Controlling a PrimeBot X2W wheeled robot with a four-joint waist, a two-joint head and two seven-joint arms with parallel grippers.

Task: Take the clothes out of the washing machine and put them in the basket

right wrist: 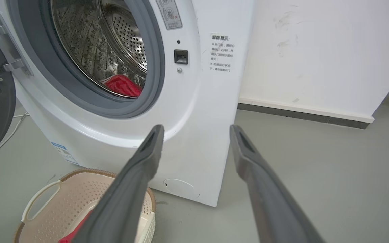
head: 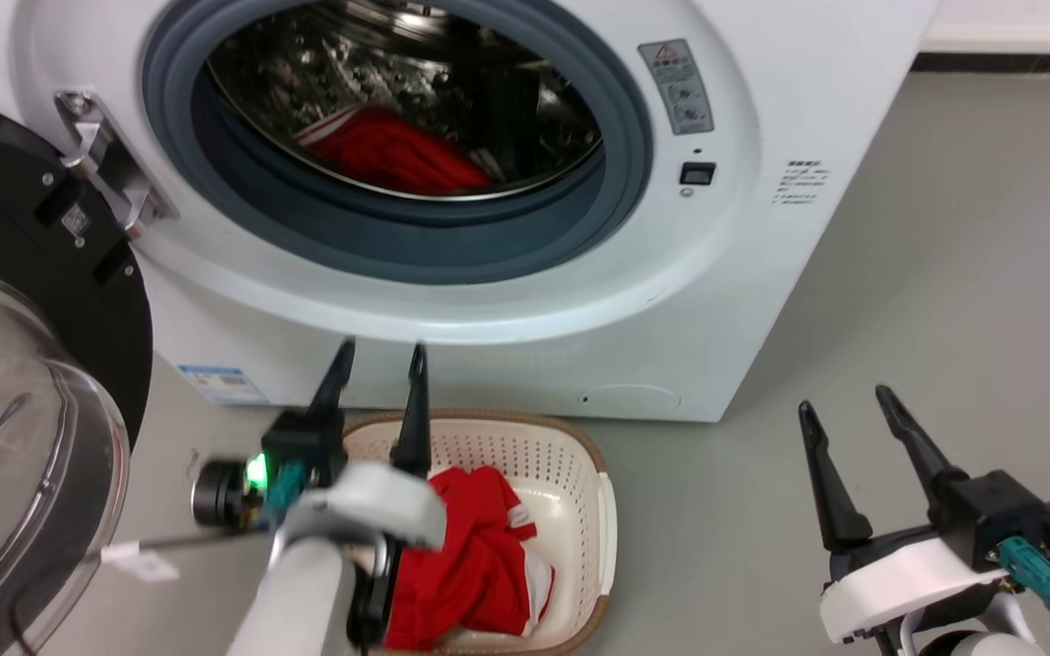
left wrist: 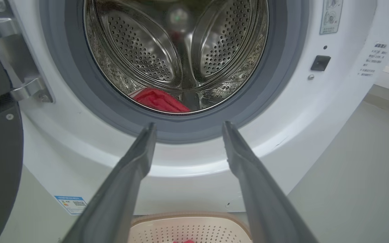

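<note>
Inside the washing machine [head: 762,273], crumpled red garment [head: 388,150] (white-striped); left gripper [head: 383,346], right gripper [head: 842,398] both spread empty.

Gripper: right gripper [right wrist: 196,130], two long dark fingers rising from 6 o'clock, parted, nothing between them.
Machine: large white front-loading washing machine [right wrist: 194,111], at 10 o'clock.
Drum: bright red fabric garment [right wrist: 123,86] at its bottom.
Basket: cream-white perforated plastic basket [right wrist: 56,199], at 7 o'clock on grey floor [right wrist: 316,152], holding red cloth [right wrist: 67,238].

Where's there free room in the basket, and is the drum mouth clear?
Basket: bare along its far and right walls; the red heap and left tool crowd the near left. Drum mouth: open, one red garment low inside.
</note>
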